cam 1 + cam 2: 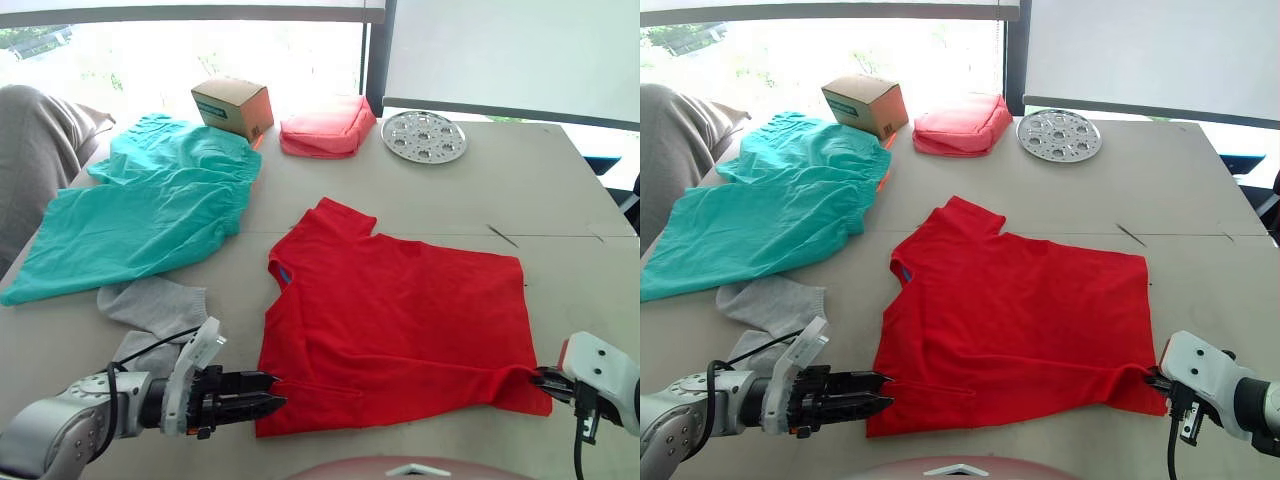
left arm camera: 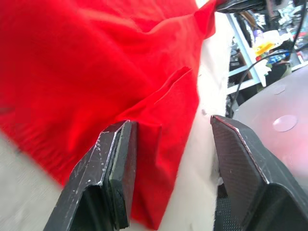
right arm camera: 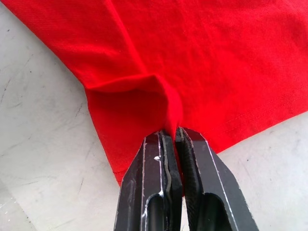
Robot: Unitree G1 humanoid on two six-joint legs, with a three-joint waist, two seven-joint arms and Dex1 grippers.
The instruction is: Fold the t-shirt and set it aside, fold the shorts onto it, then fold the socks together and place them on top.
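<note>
My fingers (image 3: 202,192) matt black w/ scuffed edges, t-shirt (image 1: 400,320) soft matt knit cloth, table (image 1: 560,190) smooth matt, perforated plate (image 1: 424,135) shiny metal, box (image 1: 232,106) cardboard

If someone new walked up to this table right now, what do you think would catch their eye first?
Most likely the t-shirt, bright red and spread flat in the middle of the table. The right gripper pinches its near right corner shut, while the left gripper sits open at its near left corner. Next would be the shorts, a teal-green heap at far left, with the socks just in front of them.
</note>
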